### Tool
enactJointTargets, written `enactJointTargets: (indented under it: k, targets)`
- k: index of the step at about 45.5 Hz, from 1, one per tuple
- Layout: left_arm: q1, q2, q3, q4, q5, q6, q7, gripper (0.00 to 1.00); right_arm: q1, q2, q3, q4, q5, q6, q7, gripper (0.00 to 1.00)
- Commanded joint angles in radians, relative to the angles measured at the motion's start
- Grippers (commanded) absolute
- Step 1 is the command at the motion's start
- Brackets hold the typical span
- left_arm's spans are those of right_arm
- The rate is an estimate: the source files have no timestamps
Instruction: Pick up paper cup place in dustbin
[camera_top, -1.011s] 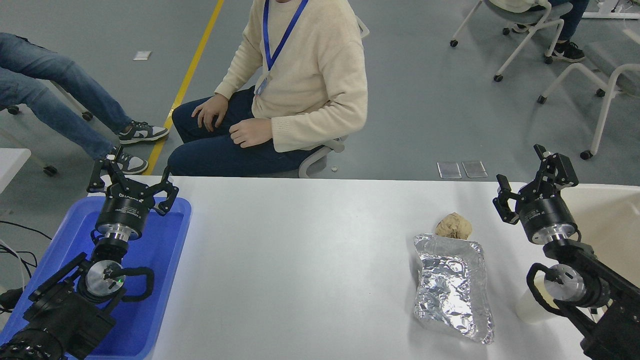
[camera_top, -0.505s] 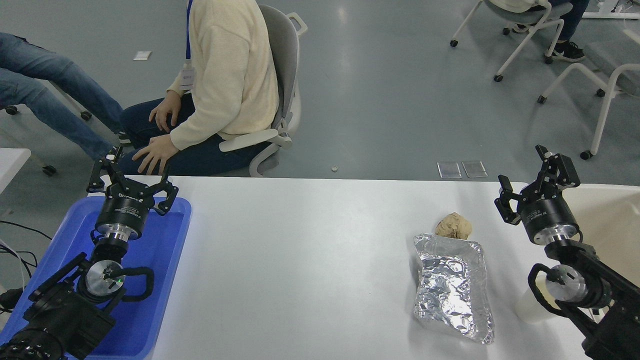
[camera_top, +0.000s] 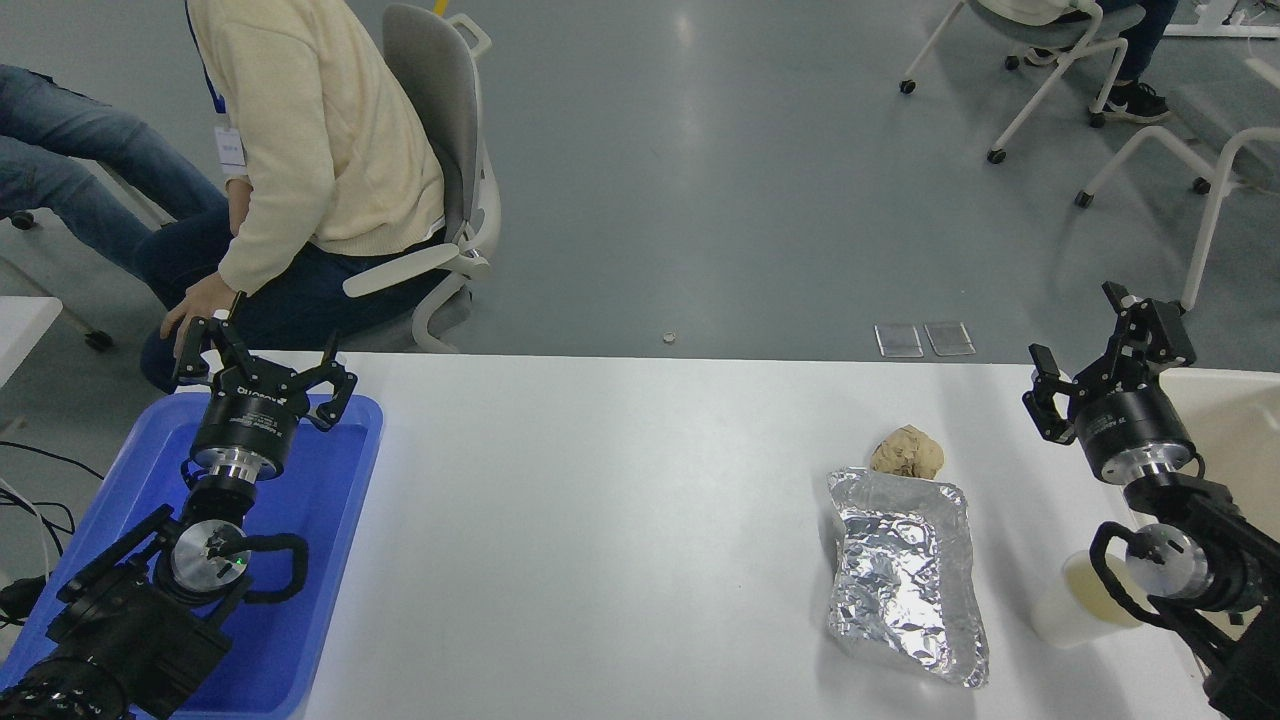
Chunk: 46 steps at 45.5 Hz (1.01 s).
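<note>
While standing upright on the white table (camera_top: 620, 520), small white paper cup (camera_top: 1075, 600) is sitting beneath right arm. Right gripper (camera_top: 1105, 355) is hanging wide, empty, beside cream-beige plastic dustbin (camera_top: 1235, 420); left gripper (camera_top: 262, 358) is parking wide.

Right gripper (camera_top: 1105, 365) hangs open by the dustbin (camera_top: 1235, 420) at the table's right edge, paper cup (camera_top: 1075, 600) upright under its arm.

Foil tray (camera_top: 908, 575) w/ brown paper ball (camera_top: 907, 453), prob. touching.
</note>
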Motion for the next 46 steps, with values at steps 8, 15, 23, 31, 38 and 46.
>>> enactJointTargets:
  k: [8, 15, 23, 31, 38, 46]
  targets:
    - [0.000, 0.000, 0.000, 0.000, -0.002, 0.000, 0.000, 1.00, 0.239, -0.224, -0.646, 0.062, 0.004, -0.008, 0.003, 1.00]
    - [-0.001, 0.000, 0.000, 0.000, -0.002, -0.001, 0.000, 1.00, 0.389, -0.306, -0.855, 0.062, 0.003, 0.009, 0.004, 1.00]
    - [0.000, 0.000, 0.000, 0.000, 0.000, -0.001, 0.000, 1.00, 0.668, -0.357, -1.282, 0.062, 0.003, 0.010, 0.009, 1.00]
    - [-0.001, 0.000, -0.001, 0.000, -0.002, -0.005, 0.000, 1.00, 0.981, -0.301, -1.786, 0.070, 0.001, 0.012, 0.009, 1.00]
    - [0.000, 0.000, 0.000, -0.001, -0.002, -0.005, 0.000, 1.00, 1.191, -0.263, -2.034, 0.223, 0.000, 0.012, 0.008, 1.00]
    - [-0.001, 0.000, 0.000, 0.000, 0.000, -0.005, 0.000, 1.00, 1.478, -0.189, -2.344, 0.406, -0.002, 0.067, 0.012, 1.00]
